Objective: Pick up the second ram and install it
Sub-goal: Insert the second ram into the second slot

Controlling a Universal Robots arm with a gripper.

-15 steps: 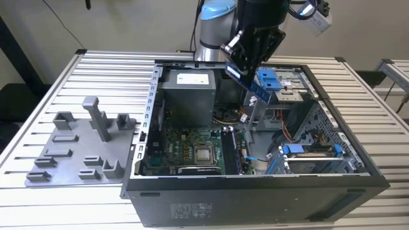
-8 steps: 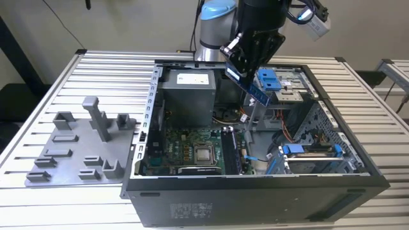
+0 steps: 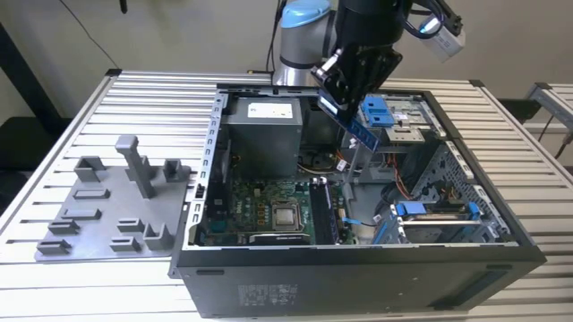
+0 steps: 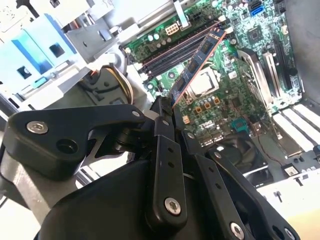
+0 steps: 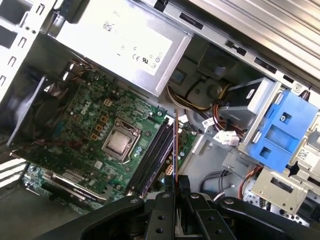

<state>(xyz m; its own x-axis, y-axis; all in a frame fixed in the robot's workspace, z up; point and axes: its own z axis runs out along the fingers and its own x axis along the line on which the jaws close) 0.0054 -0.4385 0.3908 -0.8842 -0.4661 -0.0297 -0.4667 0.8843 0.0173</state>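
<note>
Centrally, the jaws are pressed together around the middle of the second ram (image 4: pixel 200 62), pinching the thin card between black fingertips (image 4: pixel 162 117). In both wrist views the stick projects straight out from the grip toward the inside of an open computer case (image 3: pixel 358 282). It appears edge-on, as a thin line, in the first wrist view, while the second wrist view shows its flat face with small chips. In the exterior view the stick hangs tilted in the air above the case, its lower end toward the exterior view's right, just in front of a blue drive bracket (image 3: pixel 378 111). It is apart from everything below and is not seated. Beneath it lies the green motherboard (image 3: pixel 259 208), with a row of long memory slots (image 5: pixel 155 150) running beside the square metal processor (image 5: pixel 117 142). In the first wrist view the stick lines up roughly along these slots. Whether any slot is already filled cannot be told. A grey power supply (image 3: pixel 264 124) sits at the far end of the case, and a dark fan (image 5: pixel 25 115) stands at the board's edge. The arm (image 3: pixel 304 40) descends from above the far wall. The case rests on a ribbed metal table (image 3: pixel 152 100). A grey plastic tray (image 3: pixel 107 215) with upright posts lies just beside the case, on the exterior view's left.
</note>
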